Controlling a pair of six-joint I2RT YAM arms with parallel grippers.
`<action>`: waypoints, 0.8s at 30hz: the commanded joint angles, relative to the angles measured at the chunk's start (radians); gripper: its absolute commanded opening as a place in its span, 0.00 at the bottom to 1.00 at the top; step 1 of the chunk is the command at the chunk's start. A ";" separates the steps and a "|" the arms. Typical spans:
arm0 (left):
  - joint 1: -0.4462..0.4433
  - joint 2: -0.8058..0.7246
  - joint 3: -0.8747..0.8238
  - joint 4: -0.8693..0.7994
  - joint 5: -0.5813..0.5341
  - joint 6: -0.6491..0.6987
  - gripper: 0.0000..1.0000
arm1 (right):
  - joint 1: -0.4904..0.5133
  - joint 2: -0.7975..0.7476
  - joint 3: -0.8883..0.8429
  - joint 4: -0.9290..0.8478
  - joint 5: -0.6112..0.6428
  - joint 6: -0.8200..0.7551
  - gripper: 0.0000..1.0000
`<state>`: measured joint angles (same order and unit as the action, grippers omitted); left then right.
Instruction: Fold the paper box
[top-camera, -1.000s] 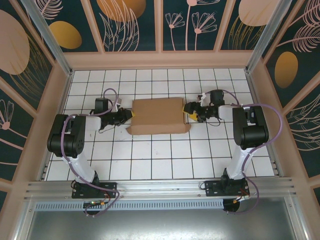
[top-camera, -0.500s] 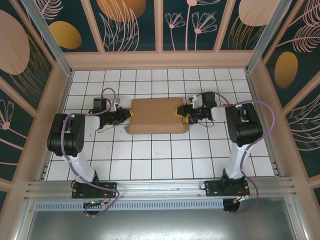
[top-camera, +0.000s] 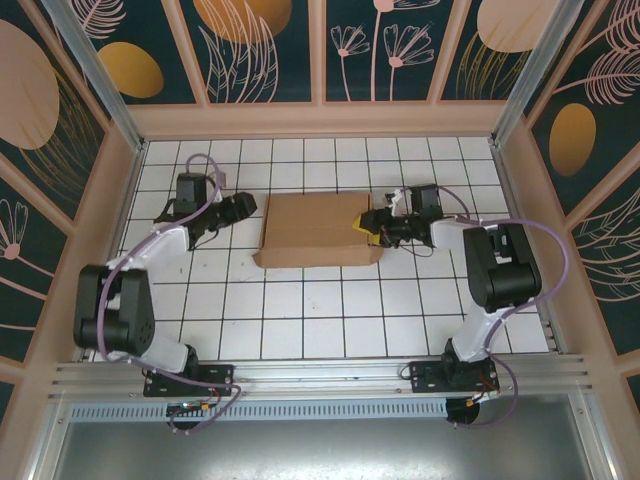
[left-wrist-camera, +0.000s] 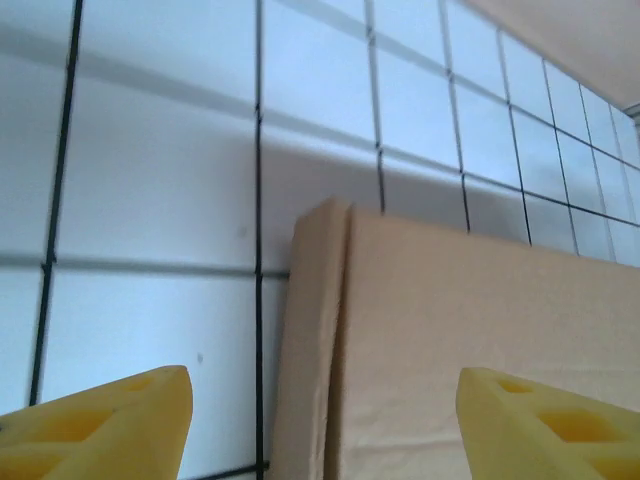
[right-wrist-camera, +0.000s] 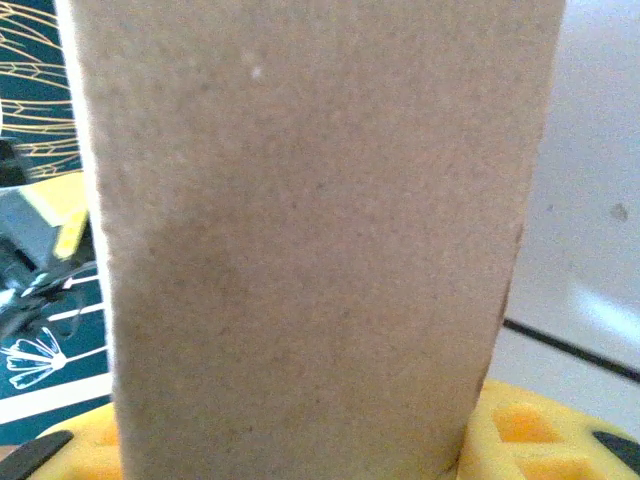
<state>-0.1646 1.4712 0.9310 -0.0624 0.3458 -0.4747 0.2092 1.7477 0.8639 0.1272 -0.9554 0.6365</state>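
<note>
**White tiles, brown box, two arms at its ends**

White tiled table (top-camera: 300, 320) with black grid lines, boxed in by dark teal walls (top-camera: 270, 50) painted with leaves and orange ovals.

The left gripper (top-camera: 245, 207) stands with its jaws wide apart and nothing between them. In the left wrist view its two yellow fingers (left-wrist-camera: 110, 425) sit at the bottom corners of the picture, with bare tile and cardboard showing between them. From above, it points at the far left corner of the box (top-camera: 315, 230) and sits near that corner without touching it. The left arm reaches up along the left side of the table.

The right gripper (top-camera: 368, 225) is at the box's right edge, its yellow tips against the cardboard there. In the right wrist view a broad flap (right-wrist-camera: 310, 230) of brown cardboard stands right in front of the camera, with yellow pads (right-wrist-camera: 520, 430) at either side of its foot. Whether the jaws are clamped on the flap or only set around it cannot be told. The right arm bends in from the right.

The box lies flat near the middle of the table, a plain brown rectangle, its long sides running left to right. Seen from the left wrist, its near end (left-wrist-camera: 315, 340) shows a narrow strip beside the main panel, parted by a straight line.
</note>
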 joint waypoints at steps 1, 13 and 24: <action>-0.178 -0.063 0.065 -0.135 -0.264 0.208 0.70 | -0.003 -0.068 -0.017 -0.098 0.013 0.033 0.43; -0.612 -0.180 -0.046 -0.091 -0.580 0.709 0.72 | 0.044 -0.259 -0.093 -0.135 0.007 0.153 0.42; -0.628 -0.199 -0.057 -0.139 -0.506 0.896 0.72 | 0.056 -0.347 -0.147 -0.011 -0.050 0.270 0.42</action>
<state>-0.7876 1.2999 0.8803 -0.1688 -0.1905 0.3519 0.2634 1.4384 0.7204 0.0555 -0.9501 0.8715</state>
